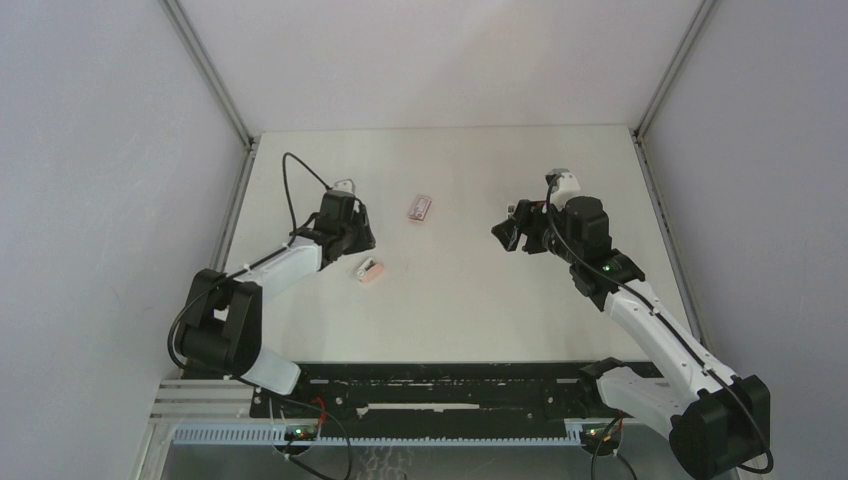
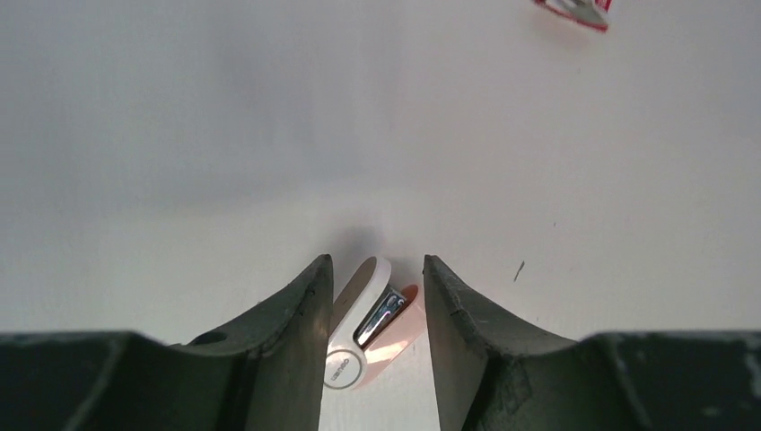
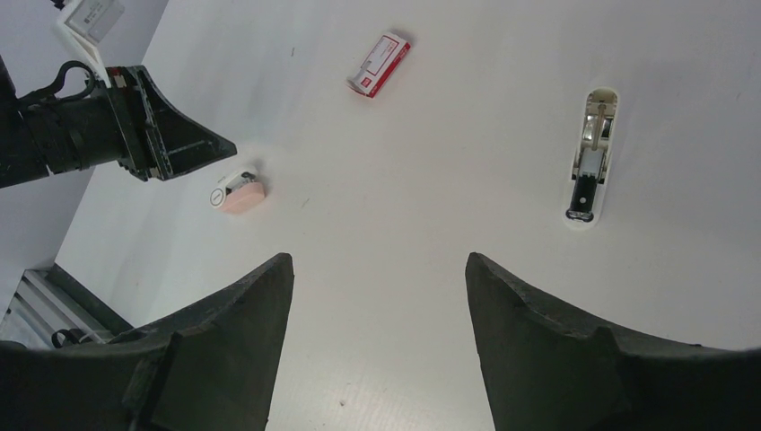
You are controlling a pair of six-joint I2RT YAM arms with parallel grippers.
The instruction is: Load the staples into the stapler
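Note:
A small pink stapler (image 2: 363,328) with a white top lies on the table, its top lifted and its metal channel showing. My left gripper (image 2: 372,265) hangs over it, open, one finger on each side, the right one clear of it. From above, the stapler (image 1: 368,270) lies just in front of the left gripper (image 1: 360,238). The pink-red carton (image 1: 419,207) of staples rests mid-table; the staples themselves are hidden. My right gripper (image 3: 377,260) is open and empty, well to the right (image 1: 503,235).
A second, white stapler (image 3: 592,157) lies opened flat on the table, ahead and right of the right gripper. The carton (image 3: 379,65) and pink stapler (image 3: 238,193) lie to the left of it. Grey walls and metal rails enclose the table.

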